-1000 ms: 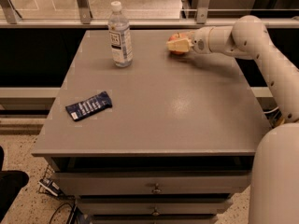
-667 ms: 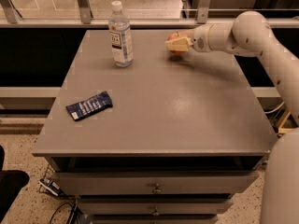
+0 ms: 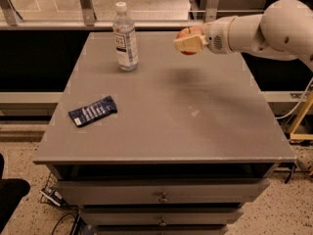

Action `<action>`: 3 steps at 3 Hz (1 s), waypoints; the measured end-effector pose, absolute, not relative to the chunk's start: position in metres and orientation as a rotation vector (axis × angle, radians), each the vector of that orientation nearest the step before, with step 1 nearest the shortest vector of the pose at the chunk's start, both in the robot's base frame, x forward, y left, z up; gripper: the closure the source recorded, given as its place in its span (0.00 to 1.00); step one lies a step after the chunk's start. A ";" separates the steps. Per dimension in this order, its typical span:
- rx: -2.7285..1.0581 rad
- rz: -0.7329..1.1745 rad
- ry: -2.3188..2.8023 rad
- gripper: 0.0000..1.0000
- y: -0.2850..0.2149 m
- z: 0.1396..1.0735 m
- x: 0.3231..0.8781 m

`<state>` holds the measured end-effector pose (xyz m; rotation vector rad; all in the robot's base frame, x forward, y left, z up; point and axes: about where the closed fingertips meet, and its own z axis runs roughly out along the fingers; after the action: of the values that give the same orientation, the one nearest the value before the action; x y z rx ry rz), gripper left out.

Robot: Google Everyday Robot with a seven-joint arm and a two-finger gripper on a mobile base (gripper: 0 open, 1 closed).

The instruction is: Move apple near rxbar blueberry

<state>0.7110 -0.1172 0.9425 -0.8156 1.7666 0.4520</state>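
Over tbl (image 3: 195,131) rear — claw (image 3: 189,43) grips apple (image 3: 189,32); rxbar blueberry (image 3: 93,111) well apart.

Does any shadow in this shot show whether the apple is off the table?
Camera view: a soft shadow lies on the table below the apple, apart from it, so it looks lifted in the gripper; light even, no strong glare.

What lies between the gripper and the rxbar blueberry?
Only bare table, in the camera view, between the gripper, holding the apple near the far edge, and the rxbar blueberry; the water bottle stands aside.
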 end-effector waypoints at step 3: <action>-0.915 0.600 1.725 1.00 -0.065 0.905 0.598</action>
<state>0.5976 -0.0655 0.9047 -0.9150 1.7254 0.5995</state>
